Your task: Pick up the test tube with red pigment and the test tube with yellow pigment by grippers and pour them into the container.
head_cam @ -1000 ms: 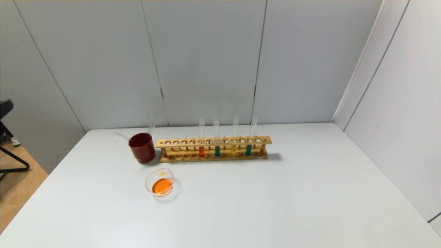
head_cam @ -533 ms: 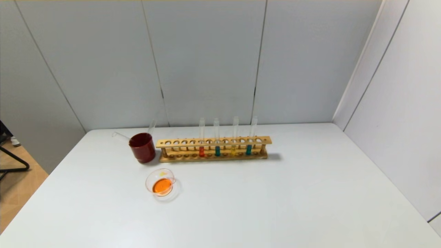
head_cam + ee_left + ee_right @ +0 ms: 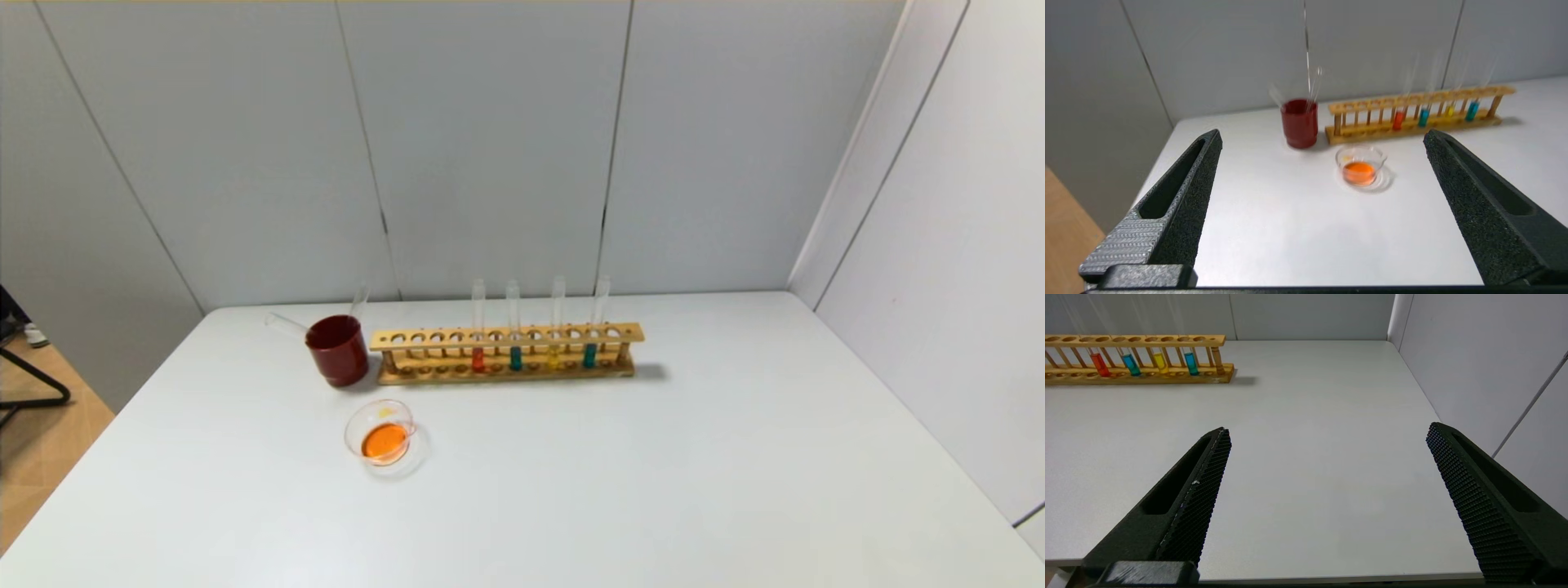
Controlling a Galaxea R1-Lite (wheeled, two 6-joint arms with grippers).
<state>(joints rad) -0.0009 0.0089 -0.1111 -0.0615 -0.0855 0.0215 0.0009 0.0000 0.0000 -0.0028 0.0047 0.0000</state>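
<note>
From overhead, neither pincer shows; the shallow clear glass dish (image 3: 380,437) holds orange liquid on the white table (image 3: 653,474).

The left pincer (image 3: 1323,139), spread wide and empty, faces that dish, the red-liquid glass tube (image 3: 1399,119) and yellow-liquid glass tube (image 3: 1449,110) racked beyond.

The right pincer (image 3: 1327,430) gapes empty, the wooden rack (image 3: 1135,355) far off.

Bystanders on the white desk

A long wooden rack (image 3: 506,353) stands across the far part of the desk (image 3: 653,474), ahead of both sets of jaws, with two teal-liquid tubes (image 3: 515,357) upright in it, apart from each other. Just beside the rack's left end, ahead of the left jaws, sits a dark red cup (image 3: 336,350) with clear empty tubes (image 3: 359,300) leaning out of it. Grey wall panels (image 3: 490,147) rise behind.
</note>
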